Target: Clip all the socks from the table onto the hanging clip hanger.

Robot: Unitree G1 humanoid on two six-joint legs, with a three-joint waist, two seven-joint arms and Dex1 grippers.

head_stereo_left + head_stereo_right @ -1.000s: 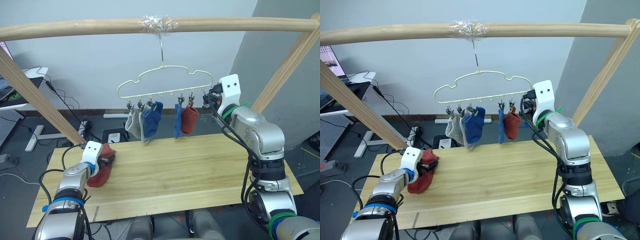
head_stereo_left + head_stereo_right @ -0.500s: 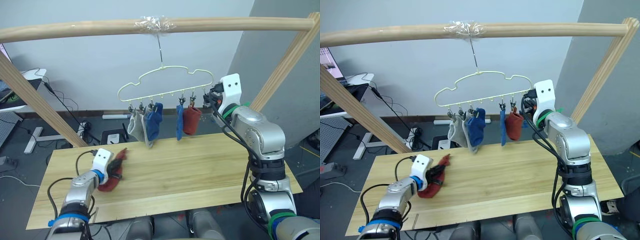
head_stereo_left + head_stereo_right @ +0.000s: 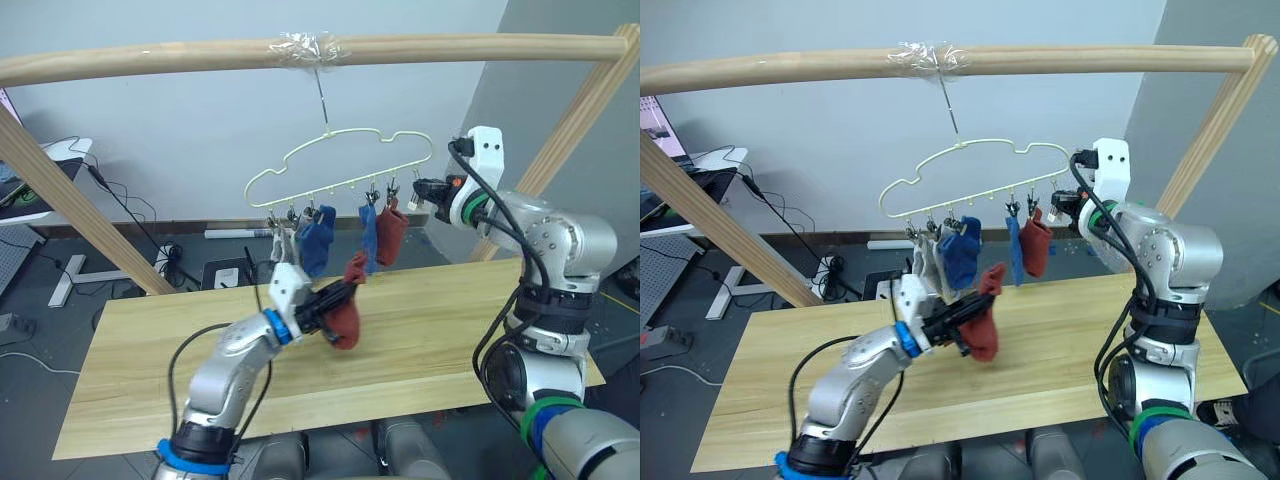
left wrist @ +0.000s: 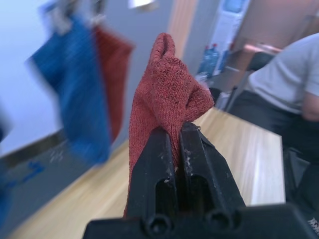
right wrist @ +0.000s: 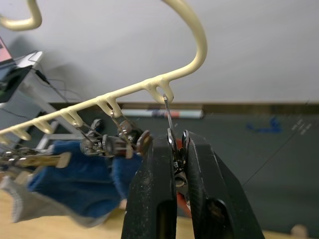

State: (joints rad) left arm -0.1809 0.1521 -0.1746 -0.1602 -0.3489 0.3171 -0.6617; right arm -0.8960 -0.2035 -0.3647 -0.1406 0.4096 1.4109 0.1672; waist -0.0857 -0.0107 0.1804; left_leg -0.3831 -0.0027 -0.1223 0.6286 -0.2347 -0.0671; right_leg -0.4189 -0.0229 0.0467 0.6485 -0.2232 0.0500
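Your left tool (image 3: 330, 303) pinches the last red sock (image 3: 347, 313) above the bench (image 3: 420, 330), while your right tool (image 5: 177, 169) squeezes the hanger's (image 3: 345, 172) end clip (image 5: 175, 149), ready to receive it.

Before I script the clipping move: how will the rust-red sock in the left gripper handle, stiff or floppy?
Probably floppy: pinched in the left gripper, the rust-red sock folds over and sags below the fingers. Likely light, since a narrow pinch carries it clear of the table. Its knit looks grippy, so slipping seems unlikely.
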